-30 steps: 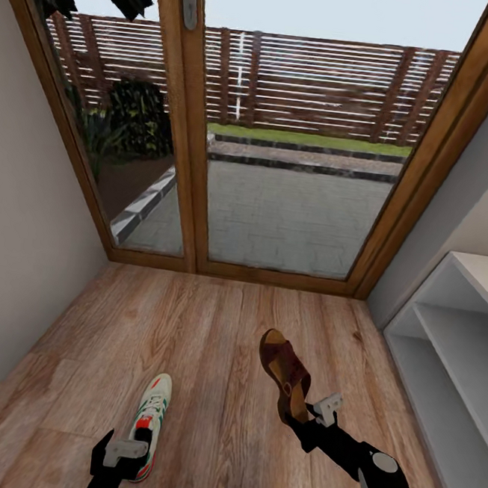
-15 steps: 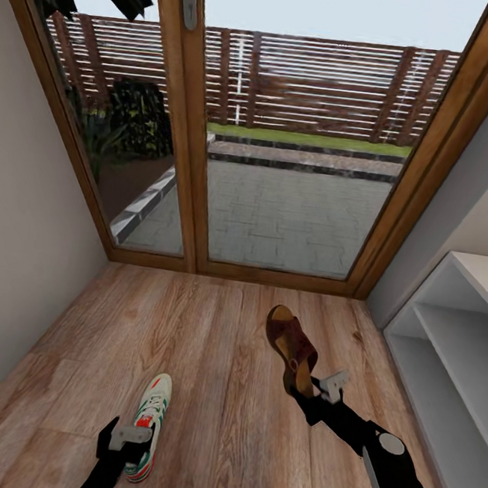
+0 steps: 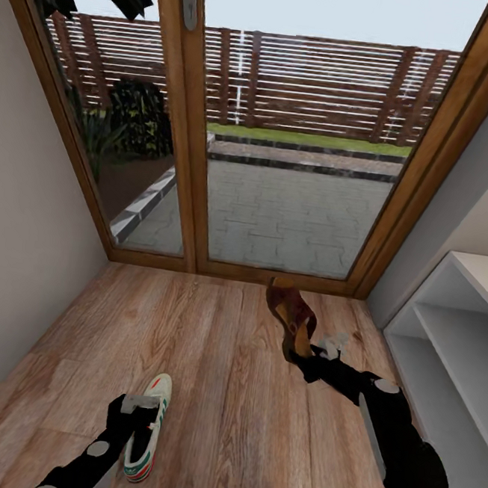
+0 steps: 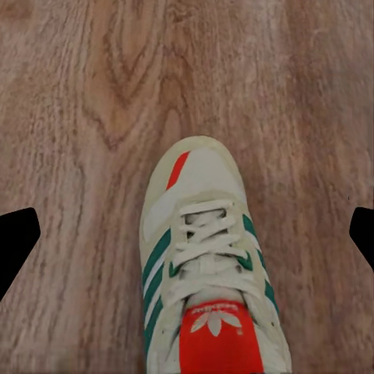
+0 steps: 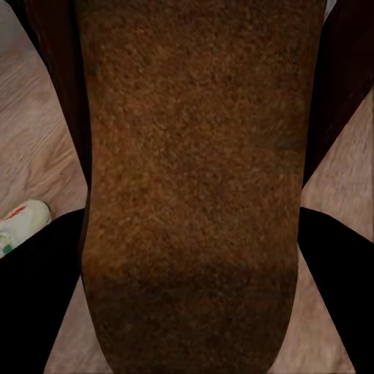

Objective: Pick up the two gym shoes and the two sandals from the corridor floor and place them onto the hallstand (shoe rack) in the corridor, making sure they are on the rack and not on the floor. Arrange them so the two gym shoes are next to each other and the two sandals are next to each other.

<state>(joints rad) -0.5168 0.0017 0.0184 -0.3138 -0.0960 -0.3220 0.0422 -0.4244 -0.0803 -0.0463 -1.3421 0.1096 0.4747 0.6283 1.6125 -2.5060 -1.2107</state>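
Since nothing sits on the hallstand (image 3: pixel 451 348) at the right edge of the head view yet, I'd call this early days: both visible tiers are bare, so basically all the placing is left. The corridor floor (image 3: pixel 211 346) fills the lower half of the frame, running up to the glass door (image 3: pixel 284 150) at the top.

The right hand (image 3: pixel 315 355), a bit right of center, is clamped on the heel end of one sandal (image 3: pixel 290 316), which hangs tilted off the floor; in the right wrist view its suede footbed (image 5: pixel 191 187) sits snug between the two fingers. So one pickup looks done.

Lower left, one gym shoe (image 3: pixel 148 425) lies flat on the floor, toe toward the door. The left hand (image 3: pixel 139 407) hovers over it with fingers (image 4: pixel 17 238) spread wide on either side, not gripping, so that grab is pending.
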